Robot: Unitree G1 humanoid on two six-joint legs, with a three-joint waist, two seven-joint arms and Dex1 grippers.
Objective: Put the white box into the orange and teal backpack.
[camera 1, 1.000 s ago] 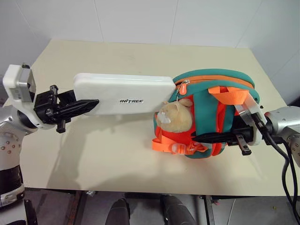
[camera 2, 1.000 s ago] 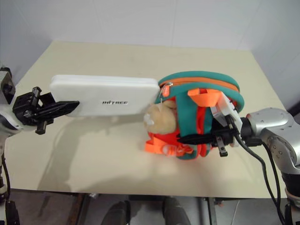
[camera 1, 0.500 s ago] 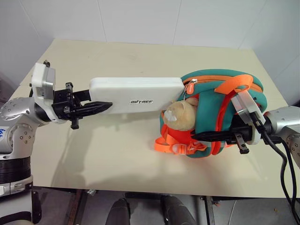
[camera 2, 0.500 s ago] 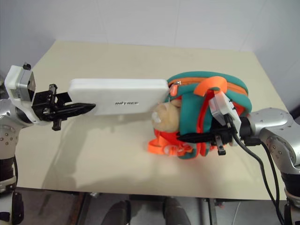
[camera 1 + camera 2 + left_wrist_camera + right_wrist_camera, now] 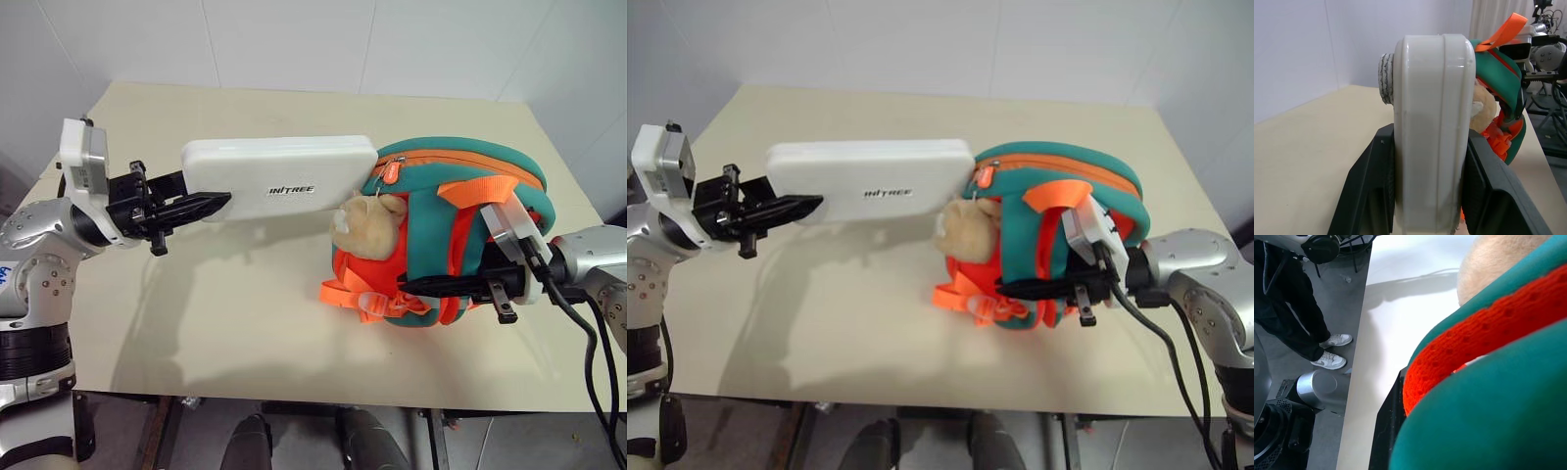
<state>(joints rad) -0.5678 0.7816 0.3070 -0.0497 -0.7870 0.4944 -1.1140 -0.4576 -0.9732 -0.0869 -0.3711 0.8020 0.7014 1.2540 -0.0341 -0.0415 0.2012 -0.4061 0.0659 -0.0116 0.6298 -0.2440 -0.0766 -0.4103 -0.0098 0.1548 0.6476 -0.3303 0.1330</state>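
1. The left tool (image 5: pixel 201 206) grips the near-left end of the flat white rectangular plastic box (image 5: pixel 279 176) with rounded corners and small dark lettering. Its two black fingers (image 5: pixel 1369 188) are closed against the box's two broad faces, as the left wrist view shows.
2. The white box is held up above the pale beige desk (image 5: pixel 245 304), long side running left to right. It extends rightward from the left tool, and its right end lies just beside the zipped top of the backpack.
3. The small padded orange and teal backpack (image 5: pixel 460 196) lies on the right part of the desk, bulging upward, with orange webbing straps (image 5: pixel 367 299) trailing at its near-left side.
4. A tan plush toy (image 5: pixel 367 220) hangs on the backpack's left face, just below the box's right end.
5. The right tool (image 5: pixel 441 286) reaches in from the right along the backpack's near side. Its fingers are closed on the backpack's fabric, with orange mesh and teal trim pressed against them in the right wrist view.
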